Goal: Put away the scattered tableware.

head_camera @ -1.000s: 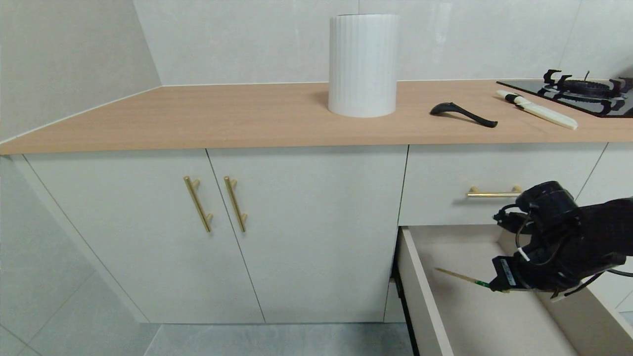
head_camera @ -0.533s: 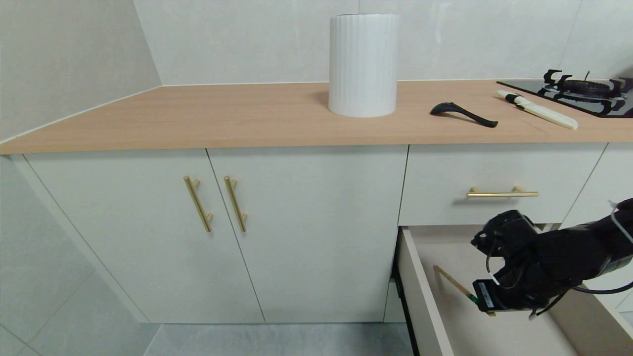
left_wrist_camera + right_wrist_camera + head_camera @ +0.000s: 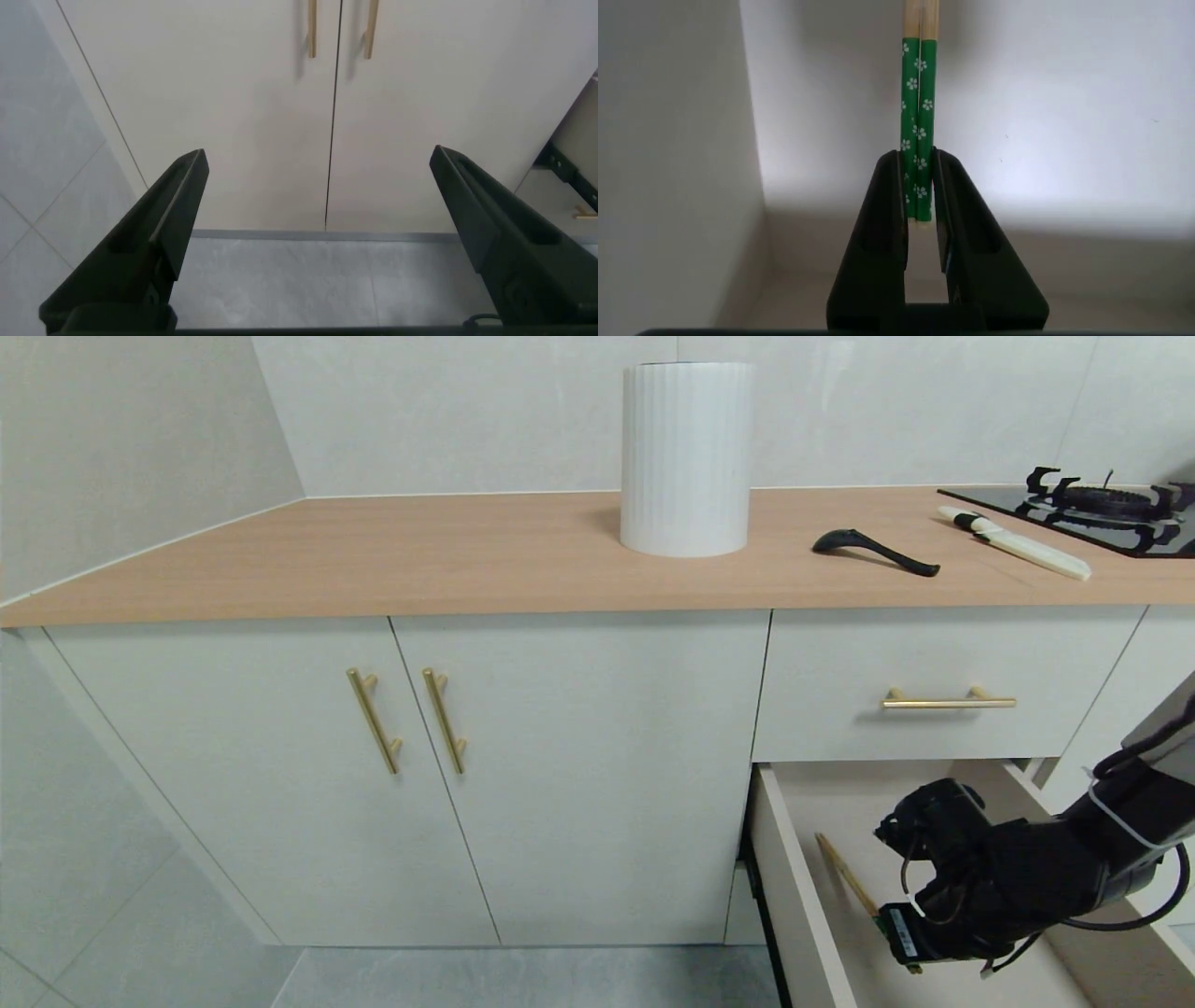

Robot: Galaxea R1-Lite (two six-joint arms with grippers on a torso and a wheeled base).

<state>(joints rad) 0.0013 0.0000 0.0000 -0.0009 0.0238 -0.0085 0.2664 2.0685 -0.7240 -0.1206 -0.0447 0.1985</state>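
Note:
My right gripper [image 3: 904, 947] is down inside the open drawer [image 3: 794, 859], near its left wall, shut on a pair of wooden chopsticks [image 3: 846, 875] with green flowered ends. In the right wrist view the chopsticks [image 3: 917, 112] stick out from between the fingers [image 3: 889, 224] of that gripper [image 3: 920, 210], pointing along the drawer floor beside the wall. A black spoon [image 3: 873, 550] and a white knife [image 3: 1016, 543] lie on the wooden counter [image 3: 420, 555]. My left gripper [image 3: 322, 210] is open, hanging in front of the cabinet doors with nothing between its fingers.
A tall white ribbed canister [image 3: 686, 457] stands at the back of the counter. A gas hob [image 3: 1102, 509] sits at the far right. Above the open drawer is a shut drawer with a brass handle [image 3: 948, 702]. Two cabinet doors with brass handles [image 3: 406, 719] are shut.
My right gripper has moved down and to the left into the drawer with the chopsticks, which now point toward the drawer's back along its left wall.

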